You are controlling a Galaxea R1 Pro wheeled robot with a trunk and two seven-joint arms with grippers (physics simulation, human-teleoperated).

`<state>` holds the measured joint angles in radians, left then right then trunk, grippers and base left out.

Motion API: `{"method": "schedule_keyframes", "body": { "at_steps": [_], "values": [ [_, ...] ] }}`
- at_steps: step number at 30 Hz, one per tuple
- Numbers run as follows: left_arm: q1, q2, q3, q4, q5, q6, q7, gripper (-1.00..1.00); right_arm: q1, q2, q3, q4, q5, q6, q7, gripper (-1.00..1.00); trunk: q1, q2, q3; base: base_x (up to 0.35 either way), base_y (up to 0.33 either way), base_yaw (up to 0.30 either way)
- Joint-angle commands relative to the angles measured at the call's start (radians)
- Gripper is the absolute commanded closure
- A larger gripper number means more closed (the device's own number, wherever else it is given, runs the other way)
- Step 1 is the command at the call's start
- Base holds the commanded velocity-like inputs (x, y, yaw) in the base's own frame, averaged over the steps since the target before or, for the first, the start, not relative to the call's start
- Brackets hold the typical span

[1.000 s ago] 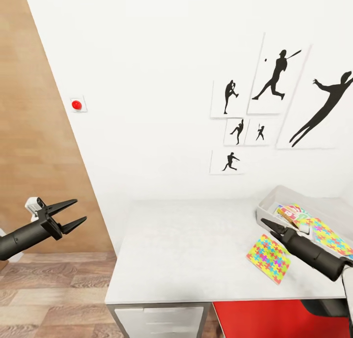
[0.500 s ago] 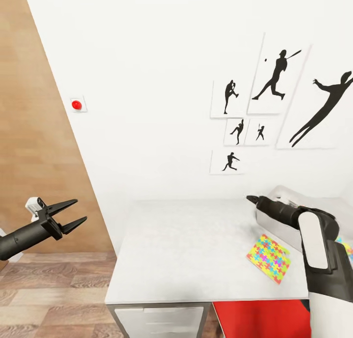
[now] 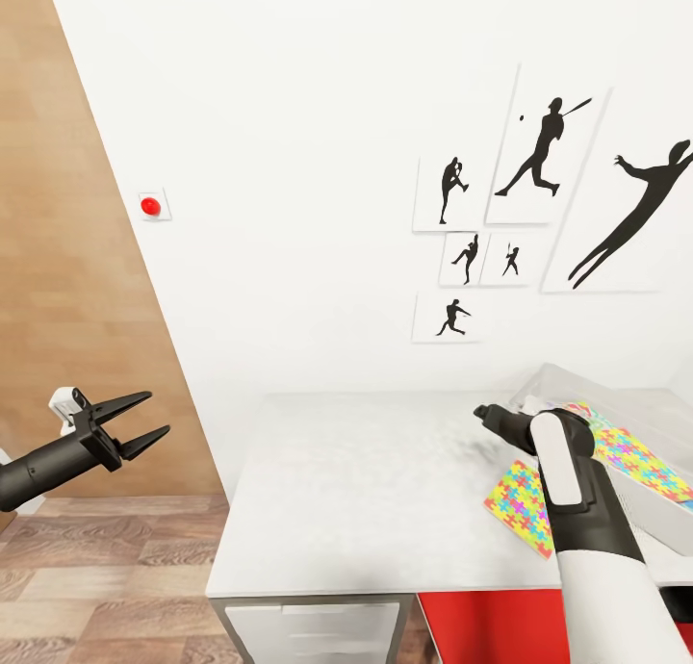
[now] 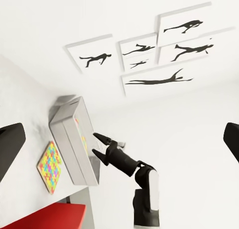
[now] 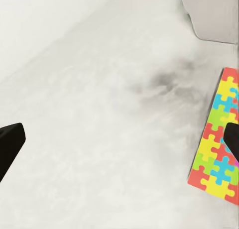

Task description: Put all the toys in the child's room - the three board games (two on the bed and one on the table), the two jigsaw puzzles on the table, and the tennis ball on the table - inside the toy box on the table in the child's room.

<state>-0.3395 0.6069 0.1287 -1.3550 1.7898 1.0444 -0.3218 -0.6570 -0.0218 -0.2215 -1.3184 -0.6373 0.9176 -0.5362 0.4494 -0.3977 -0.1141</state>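
The toy box (image 3: 664,510) is sitting at the table's (image 3: 385,472) right end, holding one jigsaw puzzle (image 3: 635,452); anything else inside is hidden by the arm. The second puzzle (image 3: 520,496) is lying flat on the table just beside the box. The right gripper (image 4: 98,145), fingers spread and empty, has left the box and is now hovering above the bare tabletop. The left gripper (image 3: 144,419) is hanging wide open, unmoved, off the table's left.

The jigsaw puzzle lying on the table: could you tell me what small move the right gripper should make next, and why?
Probably lower the right gripper, jaws open, onto the jigsaw puzzle: it lies flat on the table beside the toy box.
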Motion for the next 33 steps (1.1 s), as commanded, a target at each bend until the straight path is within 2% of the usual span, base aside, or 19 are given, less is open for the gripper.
{"method": "schedule_keyframes", "body": {
  "at_steps": [1,6,9,14,21,33],
  "values": [
    [-0.001,0.000,0.000,0.001,-0.008,0.003,-0.009,-1.00,-0.001,0.000,0.001,0.011,-0.010,-0.007,-0.013,-1.00,0.001,-0.002,-0.002,0.000,0.000,0.000],
    [-0.001,-0.001,0.000,0.001,-0.009,0.003,-0.009,-1.00,-0.002,0.000,0.006,0.097,0.012,-0.102,-0.090,-1.00,0.001,-0.002,-0.002,0.000,0.000,0.000],
    [-0.001,-0.001,0.000,0.001,-0.009,0.003,-0.008,-1.00,-0.003,0.001,0.024,0.147,0.039,-0.177,-0.146,-1.00,0.001,-0.002,-0.002,0.000,0.000,0.000],
    [-0.001,-0.002,0.000,0.001,-0.009,0.003,-0.008,-1.00,-0.003,0.001,0.055,0.211,0.056,-0.278,-0.173,-1.00,0.001,-0.002,-0.002,0.000,0.000,0.000],
    [-0.001,-0.002,0.000,0.001,-0.009,0.003,-0.008,-1.00,-0.003,-0.001,0.061,0.225,0.060,-0.311,-0.177,-1.00,0.001,-0.002,-0.002,0.000,0.000,0.000],
    [-0.001,-0.003,0.000,0.001,-0.009,0.003,-0.008,-1.00,-0.003,-0.023,0.063,0.235,0.067,-0.355,-0.177,-1.00,0.001,-0.002,-0.006,0.000,0.000,0.000]
  ]
}}
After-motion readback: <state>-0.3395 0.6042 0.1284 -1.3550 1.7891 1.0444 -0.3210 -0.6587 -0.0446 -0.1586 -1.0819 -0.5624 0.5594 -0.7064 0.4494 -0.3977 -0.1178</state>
